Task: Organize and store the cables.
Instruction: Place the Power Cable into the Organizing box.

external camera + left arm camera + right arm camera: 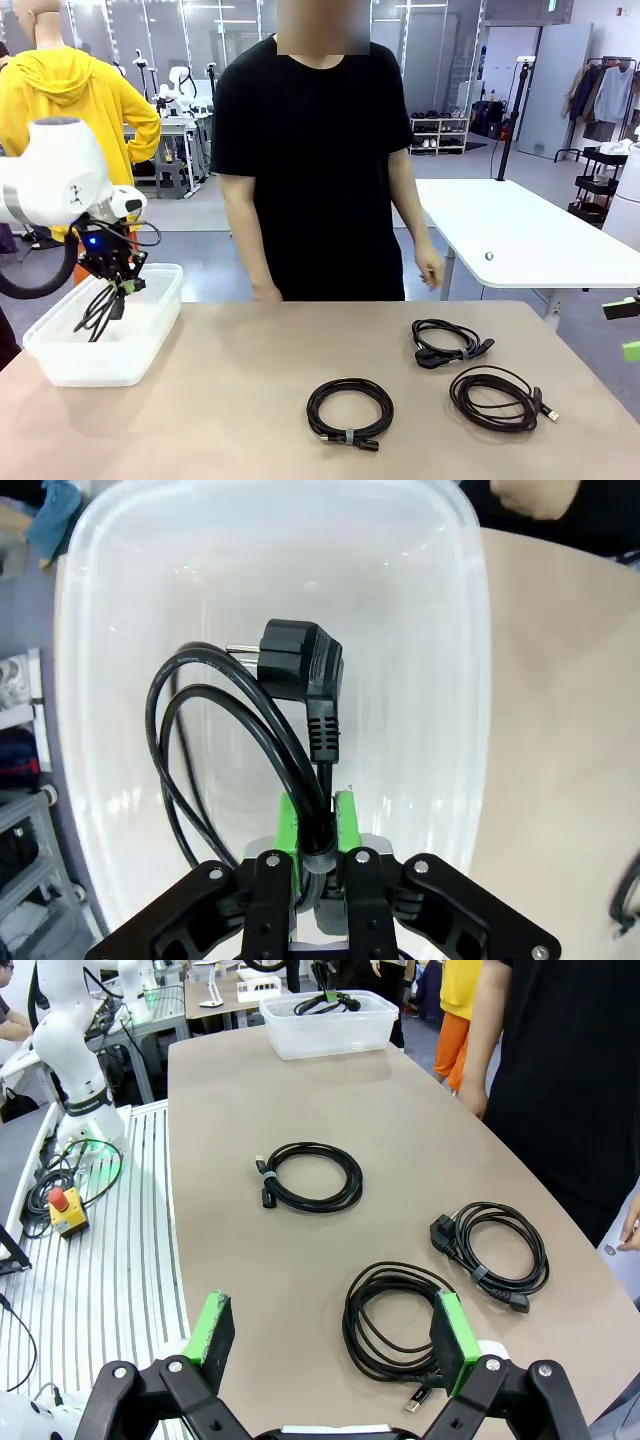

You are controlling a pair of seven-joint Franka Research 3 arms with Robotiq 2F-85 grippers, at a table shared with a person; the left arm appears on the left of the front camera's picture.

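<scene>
The left pincer, clamped on a power cable, hangs over the clear bin; three coils well to its right wait unstored; the right pincer stands apart.

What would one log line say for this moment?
left gripper: shut on cable, over bin | right gripper: open, over table | three coils on table | person at far side

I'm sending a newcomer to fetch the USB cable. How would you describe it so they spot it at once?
On the table, look at the robot's right half. The USB cable is the coil nearest the robot there. Unlike the mains cable behind it and the middle coil, it shows no grey tie and ends in a small metal plug.
</scene>
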